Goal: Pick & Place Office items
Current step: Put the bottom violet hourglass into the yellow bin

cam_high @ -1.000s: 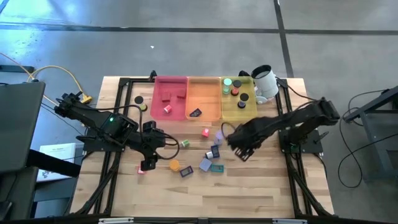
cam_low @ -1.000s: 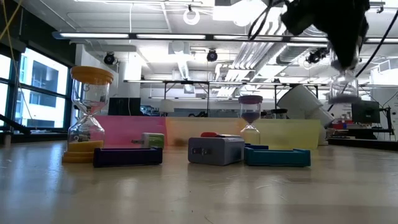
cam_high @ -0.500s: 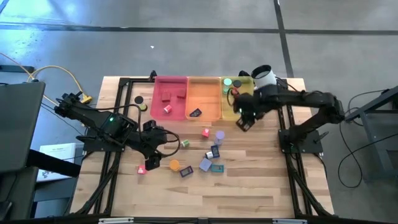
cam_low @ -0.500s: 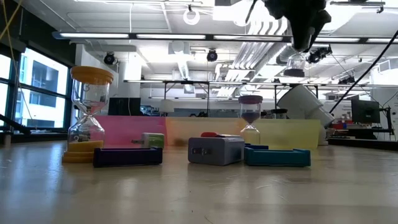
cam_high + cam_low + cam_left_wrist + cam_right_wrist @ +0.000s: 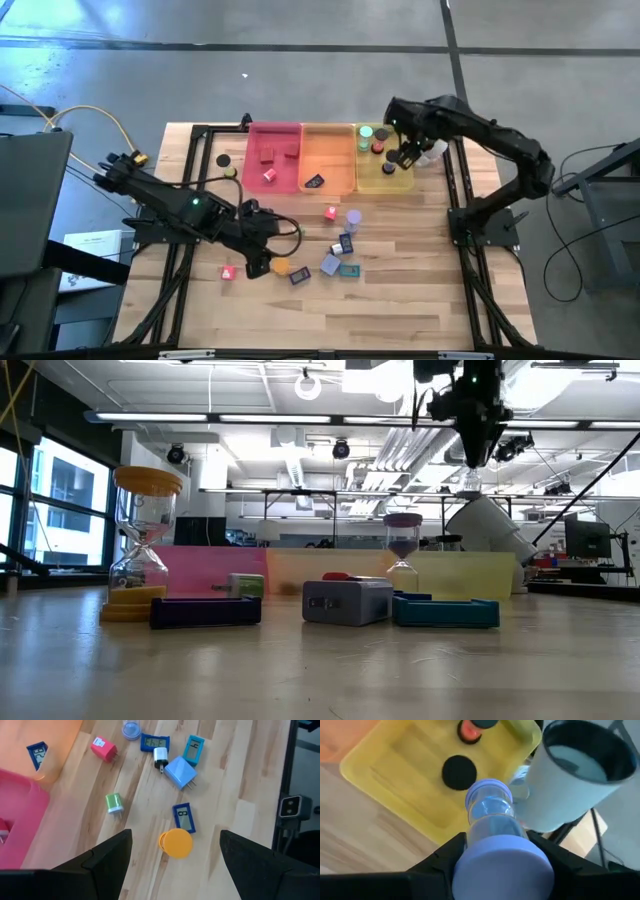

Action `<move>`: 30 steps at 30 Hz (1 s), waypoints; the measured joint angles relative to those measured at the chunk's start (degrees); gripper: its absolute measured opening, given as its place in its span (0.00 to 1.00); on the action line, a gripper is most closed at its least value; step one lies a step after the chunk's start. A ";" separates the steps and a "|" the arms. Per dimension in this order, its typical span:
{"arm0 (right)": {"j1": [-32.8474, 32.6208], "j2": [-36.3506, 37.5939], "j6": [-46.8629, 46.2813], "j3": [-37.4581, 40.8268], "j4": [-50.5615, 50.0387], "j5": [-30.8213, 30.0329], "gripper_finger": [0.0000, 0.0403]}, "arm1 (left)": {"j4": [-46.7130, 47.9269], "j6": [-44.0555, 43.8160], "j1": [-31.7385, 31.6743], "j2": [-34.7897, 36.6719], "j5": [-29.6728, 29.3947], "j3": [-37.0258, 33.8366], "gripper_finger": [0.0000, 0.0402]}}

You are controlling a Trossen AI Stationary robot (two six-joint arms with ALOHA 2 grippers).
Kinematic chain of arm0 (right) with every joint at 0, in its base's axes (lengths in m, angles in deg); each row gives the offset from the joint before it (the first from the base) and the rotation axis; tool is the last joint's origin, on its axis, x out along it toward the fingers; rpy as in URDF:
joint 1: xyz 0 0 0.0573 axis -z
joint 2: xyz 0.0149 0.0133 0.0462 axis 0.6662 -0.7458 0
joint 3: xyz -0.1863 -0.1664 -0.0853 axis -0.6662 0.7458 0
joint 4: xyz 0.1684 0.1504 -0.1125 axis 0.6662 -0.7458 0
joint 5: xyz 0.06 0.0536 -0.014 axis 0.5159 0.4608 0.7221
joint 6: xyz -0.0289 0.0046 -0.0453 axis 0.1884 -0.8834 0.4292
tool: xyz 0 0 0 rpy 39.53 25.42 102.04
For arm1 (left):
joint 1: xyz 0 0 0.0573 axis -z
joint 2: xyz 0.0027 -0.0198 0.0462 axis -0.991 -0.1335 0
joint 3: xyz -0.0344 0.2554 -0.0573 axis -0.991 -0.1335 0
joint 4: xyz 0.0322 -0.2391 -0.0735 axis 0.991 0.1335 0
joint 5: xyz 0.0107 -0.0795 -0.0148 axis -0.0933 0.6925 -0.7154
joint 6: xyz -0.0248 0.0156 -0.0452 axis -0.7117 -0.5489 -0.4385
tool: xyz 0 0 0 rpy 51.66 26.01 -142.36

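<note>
My right gripper (image 5: pixel 405 158) hangs over the yellow tray (image 5: pixel 385 178), next to the white cup (image 5: pixel 426 126). It is shut on a lavender-capped hourglass (image 5: pixel 489 815). My left gripper (image 5: pixel 260 262) is open above the table, just left of an orange-capped hourglass (image 5: pixel 176 843) that stands on its end. Around it lie small office items: a green plug (image 5: pixel 114 802), a pink plug (image 5: pixel 103 749), a blue charger block (image 5: pixel 180 771) and dark blue flat timers (image 5: pixel 184 817). My right gripper pinches the hourglass's upper end, at its lavender cap (image 5: pixel 470 865), between its two fingers. The fingers come from above, pointing steeply down. The hourglass hangs upright below them (image 5: pixel 469 480), lifted clear above the yellow tray.
The pink tray (image 5: pixel 272 158), orange tray (image 5: pixel 328 152) and yellow tray stand side by side at the far edge, with hourglasses in the yellow one. A second lavender hourglass (image 5: pixel 402 545) stands mid-table. Bare wood lies toward the near edge.
My right gripper has swung from the middle of the table toward the far edge and upward, carrying the lavender hourglass over the yellow tray. My left gripper has edged toward the table's right, closer to the orange hourglass, and has stayed open.
</note>
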 joint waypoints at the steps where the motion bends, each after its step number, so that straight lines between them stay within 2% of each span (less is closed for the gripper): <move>1: 1.16 -0.24 0.98 0.00 1.03 1.05 0.44 | 0.04 0.10 -0.20 -0.28 0.00 0.00 0.73; 3: 2.87 -0.98 2.34 0.00 2.91 2.66 0.44 | 0.05 1.06 -0.63 -0.44 -0.04 0.00 0.73; 10: 4.89 -3.24 6.55 0.00 6.30 2.49 0.44 | 0.98 5.87 -4.44 0.68 -0.39 -0.09 0.73; 16: 5.65 -5.25 8.35 0.00 7.61 2.60 0.44 | 0.91 13.68 -11.98 3.02 -0.42 -0.09 0.73; 19: 5.65 -5.46 8.35 0.02 7.61 2.20 0.44 | 0.44 17.22 -15.36 3.10 1.74 -0.09 0.73; 23: 4.68 -4.95 4.56 0.02 4.05 1.59 0.44 | 0.52 19.60 -18.42 3.07 6.28 -0.09 0.73; 28: 1.79 -4.00 -0.52 0.02 -2.73 2.81 0.44 | 0.77 21.41 -20.09 3.07 6.72 -0.09 0.73; 30: 0.26 -3.97 -0.54 0.02 -2.58 5.97 0.44 | 0.76 22.15 -20.28 3.07 6.79 -0.09 0.73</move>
